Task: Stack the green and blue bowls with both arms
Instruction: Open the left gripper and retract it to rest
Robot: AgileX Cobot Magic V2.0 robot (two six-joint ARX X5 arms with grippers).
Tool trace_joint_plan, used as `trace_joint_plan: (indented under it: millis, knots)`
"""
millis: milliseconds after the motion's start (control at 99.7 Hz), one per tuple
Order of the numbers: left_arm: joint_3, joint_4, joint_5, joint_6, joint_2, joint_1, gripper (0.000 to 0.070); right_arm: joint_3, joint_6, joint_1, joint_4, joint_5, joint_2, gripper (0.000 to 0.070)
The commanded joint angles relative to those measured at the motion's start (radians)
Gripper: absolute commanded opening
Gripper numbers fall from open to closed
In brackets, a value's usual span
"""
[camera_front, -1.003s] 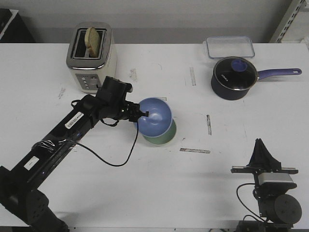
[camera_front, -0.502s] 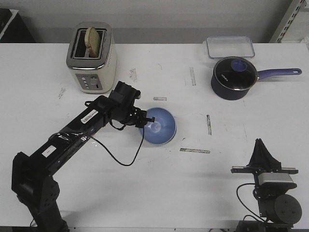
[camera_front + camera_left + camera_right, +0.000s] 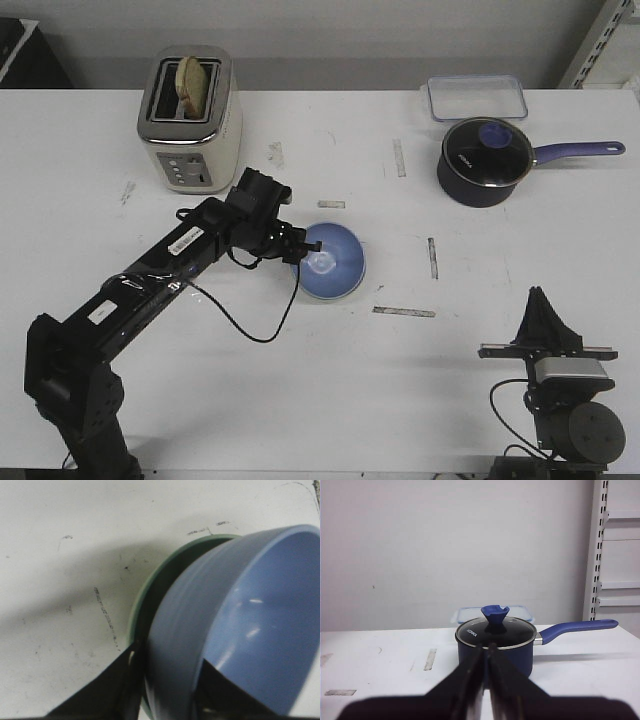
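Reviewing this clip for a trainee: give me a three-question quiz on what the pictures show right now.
1. True or false: the blue bowl sits inside the green bowl.
2. Which gripper is letting go of the blue bowl's rim? A) left gripper B) right gripper
3. What sticks out of the toaster?

Key: 1 true. 2 A; the right gripper is shut and empty, facing the saucepan. 3 a slice of bread.

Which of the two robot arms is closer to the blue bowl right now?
The left. Its gripper is letting go of the blue bowl, nested in the green bowl. The right gripper sits parked far off, near the table's front edge.
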Motion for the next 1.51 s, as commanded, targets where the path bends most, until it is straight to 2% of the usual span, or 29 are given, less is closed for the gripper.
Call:
trace_joint_plan:
  millis: [0, 161, 602, 793, 903, 963, 1094, 1254, 1314, 1495]
  knots:
    - [0.024, 0.005, 0.021, -0.001, 0.026, -0.009, 0.0238, -0.001, -0.01, 0.0, 0.01, 0.0, -0.001, 0.0]
    - [0.024, 0.01, 0.047, 0.002, 0.026, -0.009, 0.0249, -0.001, -0.01, 0.0, 0.01, 0.0, -0.001, 0.0]
    - [0.024, 0.002, 0.047, 0.005, -0.087, 0.017, 0.0259, -0.001, -0.01, 0.0, 0.01, 0.0, -0.001, 0.0]
    - [0.022, 0.03, 0.036, 0.074, -0.161, 0.04, 0.0242, -0.001, -0.01, 0.0, 0.01, 0.0, -0.001, 0.0]
    - [0.013, 0.051, -0.008, 0.085, -0.208, 0.051, 0.0239, -0.001, -0.01, 0.0, 0.01, 0.0, -0.001, 0.0]
    - [-0.013, 0.089, -0.049, 0.085, -0.242, 0.056, 0.0218, -0.001, -0.01, 0.0, 0.01, 0.0, -0.001, 0.0]
    - [-0.154, 0.244, -0.158, 0.085, -0.36, 0.064, 0.0074, -0.001, -0.01, 0.0, 0.01, 0.0, -0.001, 0.0]
    - [-0.397, 0.46, -0.211, 0.085, -0.549, 0.086, 0.0065, -0.001, -0.01, 0.0, 0.01, 0.0, -0.001, 0.0]
    - [-0.489, 0.533, -0.23, 0.086, -0.62, 0.102, 0.0, -0.001, -0.01, 0.0, 0.01, 0.0, -0.001, 0.0]
    - [-0.738, 0.663, -0.311, 0.145, -0.827, 0.152, 0.0, -0.001, -0.01, 0.0, 0.01, 0.0, -0.001, 0.0]
